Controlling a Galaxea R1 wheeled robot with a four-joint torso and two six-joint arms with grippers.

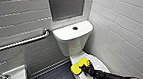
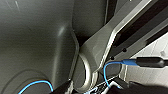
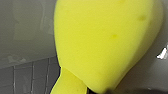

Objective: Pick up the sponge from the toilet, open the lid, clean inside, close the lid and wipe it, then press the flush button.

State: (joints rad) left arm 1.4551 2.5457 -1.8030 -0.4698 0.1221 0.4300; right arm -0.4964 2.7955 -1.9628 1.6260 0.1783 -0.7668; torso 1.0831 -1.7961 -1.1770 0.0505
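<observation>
Clamping the yellow sponge (image 1: 79, 65), the right gripper (image 1: 85, 68) presses it onto the white lid (image 1: 99, 63) near its rear left edge, just in front of the tank of the toilet (image 1: 69, 46). Beyond, the dark flush button (image 1: 75, 28) sits mid tank top. A grab bar (image 1: 19, 43) lines the wall.

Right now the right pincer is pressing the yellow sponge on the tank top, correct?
Not quite. The right pincer is pressing the yellow sponge on the toilet lid, in front of the tank, not on the tank top. The head view shows it.
</observation>
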